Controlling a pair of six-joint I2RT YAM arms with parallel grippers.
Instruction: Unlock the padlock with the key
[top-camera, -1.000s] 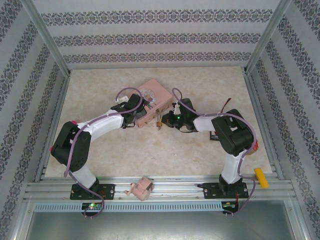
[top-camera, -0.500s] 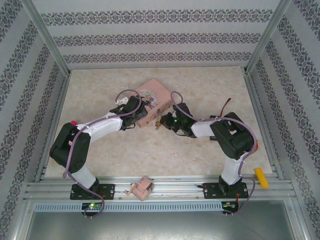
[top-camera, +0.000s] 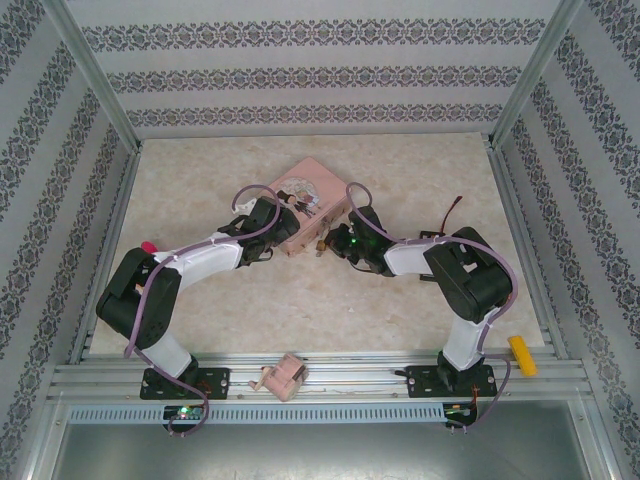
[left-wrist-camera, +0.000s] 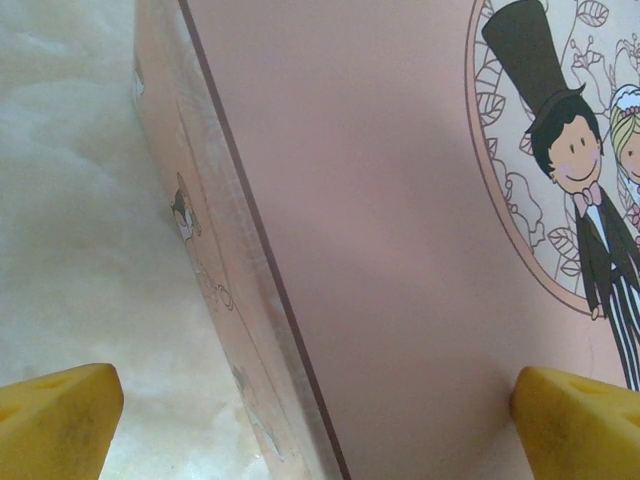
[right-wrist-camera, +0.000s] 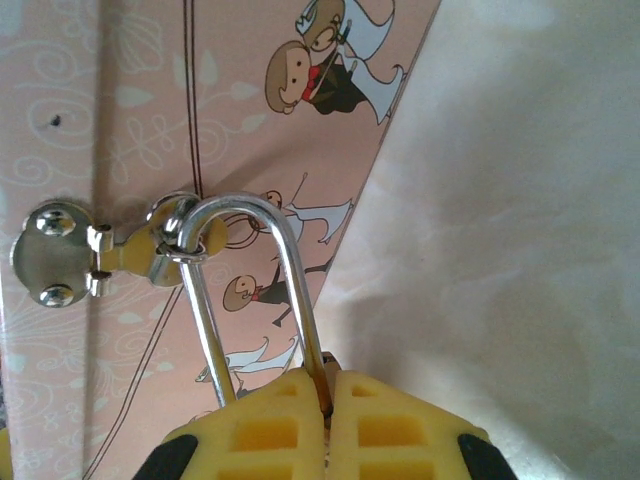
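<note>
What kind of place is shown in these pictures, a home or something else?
Probably a robot test cell, not a home: left arm and right arm bolted to an aluminium rail, a table boxed in by metal posts, and patterned panels as walls.

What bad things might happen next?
The right gripper pinches the padlock, whose loop runs through the latch on the tin; pulling may drag the tin. The left gripper is open astride the tin's edge, not holding it, so the tin might slide.
</note>
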